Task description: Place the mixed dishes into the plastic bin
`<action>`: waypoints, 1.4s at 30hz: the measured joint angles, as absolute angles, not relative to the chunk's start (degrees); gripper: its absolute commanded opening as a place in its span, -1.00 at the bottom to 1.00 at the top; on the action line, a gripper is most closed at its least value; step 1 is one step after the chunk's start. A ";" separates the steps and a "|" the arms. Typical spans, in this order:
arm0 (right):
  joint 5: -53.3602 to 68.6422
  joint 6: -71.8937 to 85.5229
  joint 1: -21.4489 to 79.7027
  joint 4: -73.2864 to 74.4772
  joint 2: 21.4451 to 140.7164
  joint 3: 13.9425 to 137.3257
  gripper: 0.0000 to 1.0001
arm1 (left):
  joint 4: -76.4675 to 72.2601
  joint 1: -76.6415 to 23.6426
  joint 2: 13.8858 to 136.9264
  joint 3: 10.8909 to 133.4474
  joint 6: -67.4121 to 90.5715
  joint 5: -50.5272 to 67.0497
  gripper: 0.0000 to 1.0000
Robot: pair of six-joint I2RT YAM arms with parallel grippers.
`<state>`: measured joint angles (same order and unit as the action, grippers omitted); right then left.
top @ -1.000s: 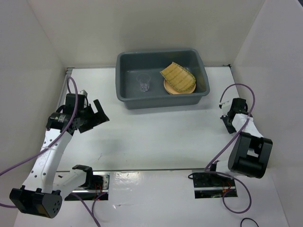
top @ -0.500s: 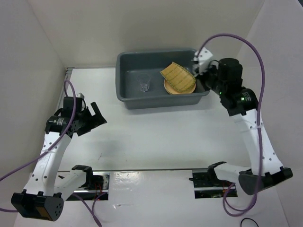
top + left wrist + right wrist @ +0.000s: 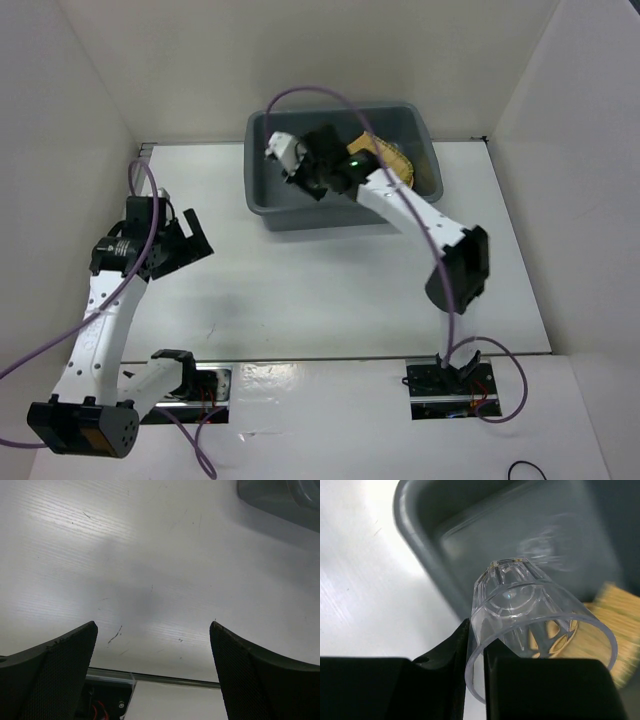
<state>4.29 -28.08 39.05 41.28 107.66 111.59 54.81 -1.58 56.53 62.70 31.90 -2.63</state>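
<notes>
Plastic bin (image 3: 300,216): no words or numbers can be read on it.
Clear cup (image 3: 520,605): no print on it.
Table (image 3: 150,555): only small dark marks beside the plastic bin, no writing.

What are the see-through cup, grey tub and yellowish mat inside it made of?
The cup looks like clear glossy plastic: the tub shows through its ribbed wall. The tub seems moulded plastic, smooth grey with rounded corners. The mat is probably woven bamboo, pale strips side by side.
</notes>
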 measured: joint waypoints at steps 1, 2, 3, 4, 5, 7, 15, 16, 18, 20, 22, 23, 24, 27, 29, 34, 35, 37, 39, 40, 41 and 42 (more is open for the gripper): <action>4.08 -28.27 40.34 41.85 110.69 111.68 -1.00 | 55.16 -1.41 56.12 62.70 31.73 -2.79 0.98; 3.84 -28.42 41.39 42.26 113.36 111.81 -1.00 | 55.53 -1.17 55.48 62.70 31.59 -2.87 0.98; 2.96 -29.17 42.06 42.06 115.37 111.98 -1.00 | 55.75 -1.06 54.85 62.70 31.55 -2.96 0.98; 2.31 -29.52 42.35 42.00 117.38 112.88 -1.00 | 55.90 -0.97 54.04 62.70 31.51 -3.07 0.98; 2.07 -29.71 42.35 42.06 118.85 113.78 -1.00 | 56.03 -0.93 53.32 62.70 31.48 -3.16 0.98; 1.45 -29.91 42.06 42.94 120.86 116.20 -1.00 | 56.25 -0.93 52.12 62.70 31.46 -3.18 0.98; 1.02 -30.44 41.58 44.14 125.89 123.61 -0.90 | 56.97 -0.93 51.46 62.70 31.46 -3.20 0.98; 0.97 -30.65 41.60 44.45 126.58 124.16 -0.87 | 57.06 -0.93 51.46 62.67 31.44 -3.20 0.98; 0.75 -30.98 41.60 45.87 129.01 126.72 -0.87 | 57.06 -0.93 51.46 62.67 31.44 -3.20 0.98; 0.62 -31.18 41.60 49.50 133.93 133.38 -0.87 | 57.06 -0.93 51.46 62.67 31.44 -3.22 0.98; 0.75 -31.11 41.23 56.75 142.61 148.40 -0.84 | 57.08 -0.93 51.46 62.67 31.46 -3.22 0.98; 1.06 -30.76 41.17 59.70 147.48 156.75 -0.80 | 57.08 -0.91 51.46 62.67 31.44 -3.22 0.98; 1.04 -30.65 41.08 61.45 151.83 164.16 -0.76 | 57.08 -0.89 51.46 62.67 31.44 -3.22 0.98; 0.84 -30.70 40.71 65.41 154.58 166.60 -0.63 | 57.12 -0.89 51.46 62.67 31.44 -3.20 0.98; 0.51 -30.72 40.45 69.23 157.91 172.11 -0.55 | 57.12 -0.89 51.46 62.67 31.44 -3.20 0.98; -0.34 -30.57 40.23 72.60 159.28 176.18 0.08 | 57.14 -0.89 51.46 62.67 31.44 -3.20 0.98; -0.84 -30.76 40.23 72.51 159.28 176.70 0.15 | 57.14 -0.89 51.46 62.67 31.44 -3.20 0.98; -1.06 -30.89 40.21 72.40 159.26 177.34 0.32 | 57.14 -0.89 51.46 62.63 31.44 -3.20 0.98; -1.19 -30.87 39.97 72.34 159.24 177.49 0.40 | 57.19 -0.89 51.46 62.61 31.44 -3.20 0.98; -1.32 -30.83 39.88 72.29 159.22 177.49 0.46 | 57.21 -0.89 51.46 62.61 31.44 -3.20 0.98; -1.63 -30.72 39.83 72.29 159.17 177.49 0.53 | 57.23 -0.89 51.46 62.59 31.44 -3.20 0.98; -2.07 -30.35 39.79 72.36 159.06 177.49 0.61 | 57.23 -0.89 51.46 62.59 31.44 -3.18 0.98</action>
<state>-2.07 -30.35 39.79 72.36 159.06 177.49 57.23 -0.89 51.46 62.59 31.44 -3.18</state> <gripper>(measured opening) 0.737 0.990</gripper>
